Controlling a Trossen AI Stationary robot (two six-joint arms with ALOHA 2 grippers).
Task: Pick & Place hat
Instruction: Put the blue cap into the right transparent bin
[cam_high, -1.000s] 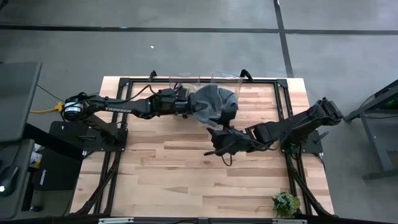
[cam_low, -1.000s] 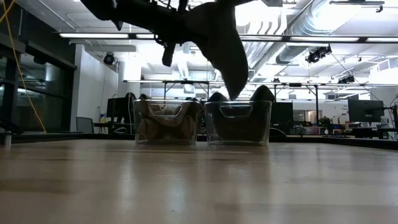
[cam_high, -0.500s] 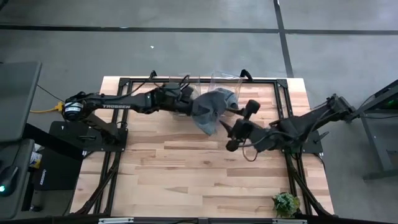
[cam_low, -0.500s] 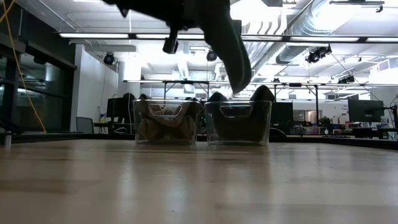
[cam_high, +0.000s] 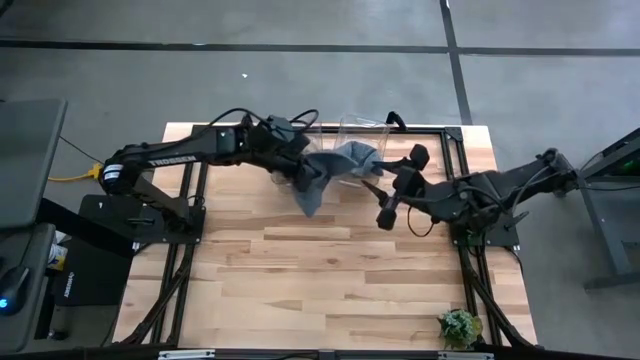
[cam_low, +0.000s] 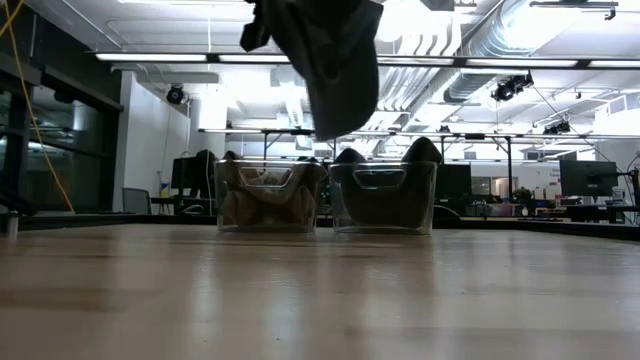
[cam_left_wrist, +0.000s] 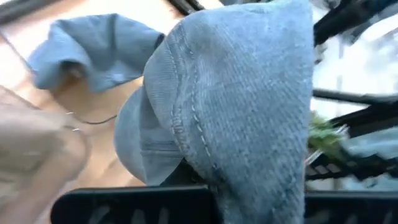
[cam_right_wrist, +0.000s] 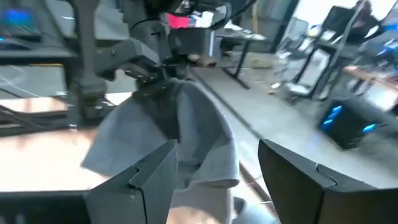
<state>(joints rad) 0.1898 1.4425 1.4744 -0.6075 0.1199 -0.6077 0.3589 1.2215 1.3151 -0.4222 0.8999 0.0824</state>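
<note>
A grey-blue hat (cam_high: 318, 176) hangs in the air from my left gripper (cam_high: 293, 163), above the table's far middle. In the low view the hat (cam_low: 335, 60) dangles clear, in front of two clear bins. It fills the left wrist view (cam_left_wrist: 249, 99). My right gripper (cam_high: 401, 186) is open and stands just right of the hat, touching nothing. Its wrist view shows the hat (cam_right_wrist: 180, 143) ahead between its spread fingers, with the left gripper (cam_right_wrist: 155, 71) above it. My left gripper is shut on the hat's upper edge (cam_right_wrist: 163, 93), coming at it from the table's left side. The cloth covers the fingers in the left wrist view, so the layers cannot be told. The hat hangs slack below the fingers, lifted clear of the table.
Two clear bins stand side by side at the table's far edge: the left bin (cam_low: 268, 196) holds tan things, the right bin (cam_low: 383, 196) dark ones. More grey-blue cloth (cam_left_wrist: 93, 50) lies below the held hat. A small plant (cam_high: 459, 326) sits at the near right corner.
My right gripper has drawn back from the hat toward the table's right edge and turned. My left gripper has raised the hat a little and turned. The hat, spread wide a second ago, now hangs narrow below the left gripper alone.
</note>
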